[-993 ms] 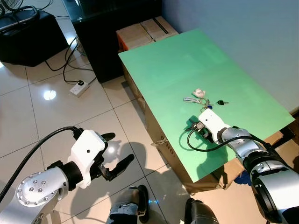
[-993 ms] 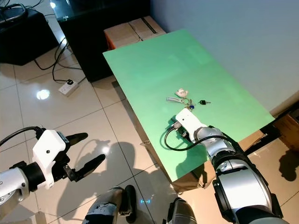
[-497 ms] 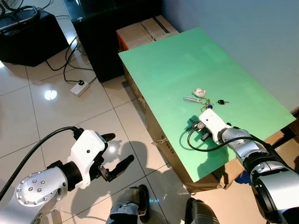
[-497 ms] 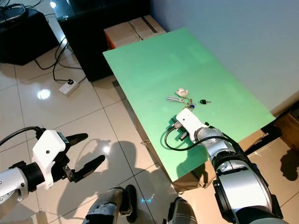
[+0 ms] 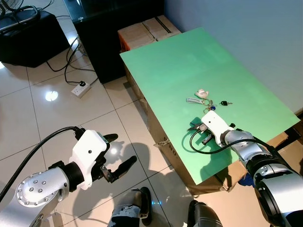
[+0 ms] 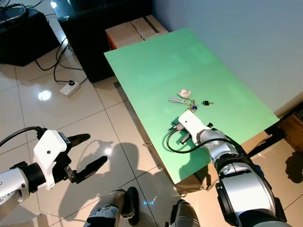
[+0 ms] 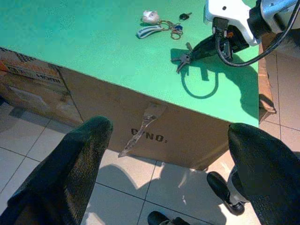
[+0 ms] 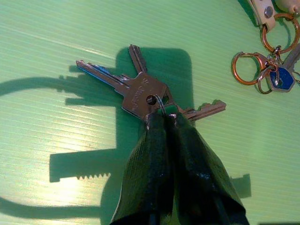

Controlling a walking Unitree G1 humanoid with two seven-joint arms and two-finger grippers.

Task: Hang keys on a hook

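Pinched together, the two black fingers (image 8: 164, 154) of my right gripper (image 8: 161, 123) clamp the wire ring of a small bunch of keys (image 8: 140, 93). The silver keys fan out from my fingertips: one long key pointing away, a shorter one beside it, a third poking out on the other side. They hang just beyond my fingertips, over their own dark shadow on the green table (image 5: 180, 61); I cannot tell whether they touch the surface.

Near that pinch, slightly beyond it, lies a second key set (image 8: 272, 70) flat on the green: copper-coloured rings linked together, a blue tag, and a pale leather strap. In the head view this set sits just past my right gripper (image 5: 195, 126), together with a small white charm (image 5: 201, 93) and a black-headed key (image 5: 224, 103). A black cable (image 5: 201, 146) loops through the air from my gripper back to my arm, behind the fingers.

Spread wide, the fingers (image 7: 70, 173) of my left gripper (image 5: 116, 156) hold nothing. They hover above the tiled floor (image 5: 28, 113), well apart from the table. Straight ahead of them stands the cardboard box (image 7: 154, 136) that carries the green top. Farther off on the floor lies a white power strip (image 5: 80, 88).
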